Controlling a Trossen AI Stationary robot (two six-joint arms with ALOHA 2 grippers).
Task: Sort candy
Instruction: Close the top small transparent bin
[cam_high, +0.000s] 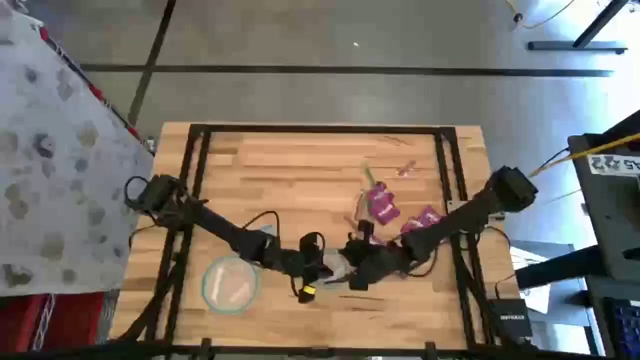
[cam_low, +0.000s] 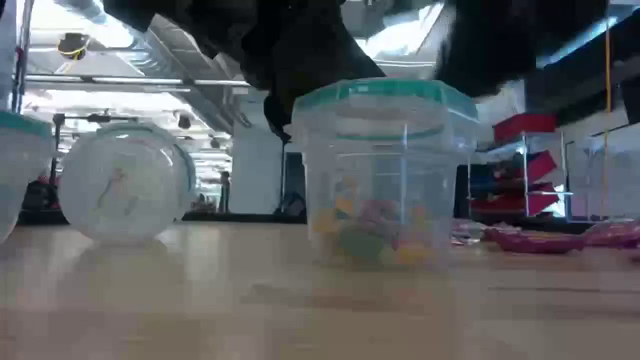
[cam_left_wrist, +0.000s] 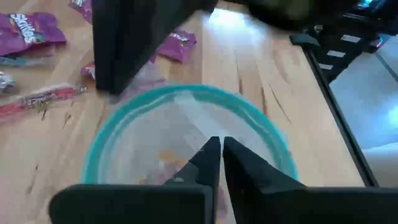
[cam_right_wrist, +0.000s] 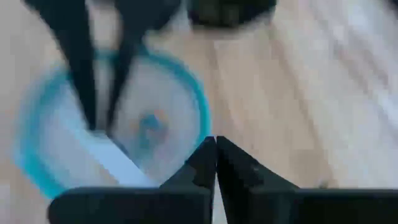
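Both closed fingers (cam_left_wrist: 221, 163) over tub rim (cam_left_wrist: 99, 146)

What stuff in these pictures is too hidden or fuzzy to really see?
- High view: the clear tub with the teal rim sits under both dark arms, so it barely shows.
- Low view: the small coloured sweets inside that tub are blurred; their kind can't be told.
- Right wrist view: everything past the shut right gripper is smeared.
- Left wrist view: the other arm's dark finger covers some purple candy packets beyond the shut left gripper.
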